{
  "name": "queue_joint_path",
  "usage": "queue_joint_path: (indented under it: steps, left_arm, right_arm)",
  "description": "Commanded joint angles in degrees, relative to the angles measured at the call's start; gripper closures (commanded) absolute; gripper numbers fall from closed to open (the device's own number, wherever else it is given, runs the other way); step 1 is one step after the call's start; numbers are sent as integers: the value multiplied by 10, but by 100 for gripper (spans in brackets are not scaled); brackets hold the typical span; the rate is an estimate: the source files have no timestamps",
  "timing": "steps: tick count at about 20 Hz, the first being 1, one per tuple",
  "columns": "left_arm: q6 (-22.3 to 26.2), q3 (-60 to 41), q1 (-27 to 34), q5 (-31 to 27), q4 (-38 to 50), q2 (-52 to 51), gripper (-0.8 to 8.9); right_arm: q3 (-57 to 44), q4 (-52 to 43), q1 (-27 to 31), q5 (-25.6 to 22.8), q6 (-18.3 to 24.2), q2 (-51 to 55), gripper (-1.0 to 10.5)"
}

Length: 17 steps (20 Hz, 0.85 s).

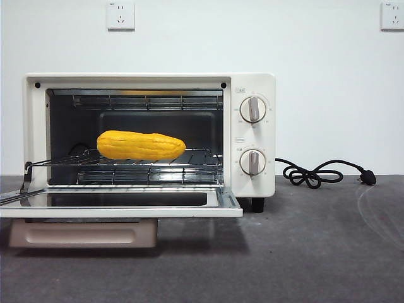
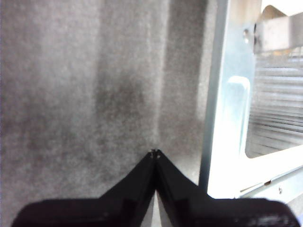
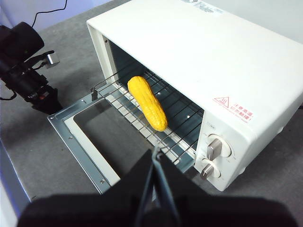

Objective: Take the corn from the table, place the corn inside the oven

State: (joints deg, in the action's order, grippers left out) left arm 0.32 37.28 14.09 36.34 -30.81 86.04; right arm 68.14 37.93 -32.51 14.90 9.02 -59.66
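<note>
The yellow corn [image 1: 140,145] lies on the wire rack [image 1: 196,158] inside the cream-white oven [image 1: 252,85], whose door [image 1: 126,211] hangs open and flat. From above, the corn [image 3: 147,103] rests lengthwise on the rack, touched by nothing. My right gripper [image 3: 155,151] is shut and empty, raised in front of the oven [image 3: 199,52] near its knobs. My left gripper [image 2: 155,152] is shut and empty, low over the table [image 2: 71,94] beside the edge of the open door [image 2: 227,118]. Neither arm shows in the front view.
The oven's black power cord [image 1: 315,173] lies coiled on the table [image 1: 303,252] to the right of the oven. Two wall sockets [image 1: 120,15] sit high on the white wall. The left arm [image 3: 26,61] stands beside the open door [image 3: 80,142].
</note>
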Motion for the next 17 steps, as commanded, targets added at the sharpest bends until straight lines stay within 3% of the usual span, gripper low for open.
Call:
queue_joint_path:
  steps: [1, 3, 10, 17]
  left_arm:
    - [-1, -3, -2, -3, 5, 6, 822]
    - [-1, -3, -2, 10, 5, 6, 822]
    - [-3, 4, 15, 138, 2, 4, 822]
    - [-18, 4, 38, 203, 4, -32, 822]
  right_arm:
    - [2, -2, 0, 1, 4, -2, 962]
    - [2, -3, 0, 1, 4, -2, 962]
    - [2, -2, 0, 1, 4, -2, 962]
    - [2, -2, 0, 1, 4, -2, 962]
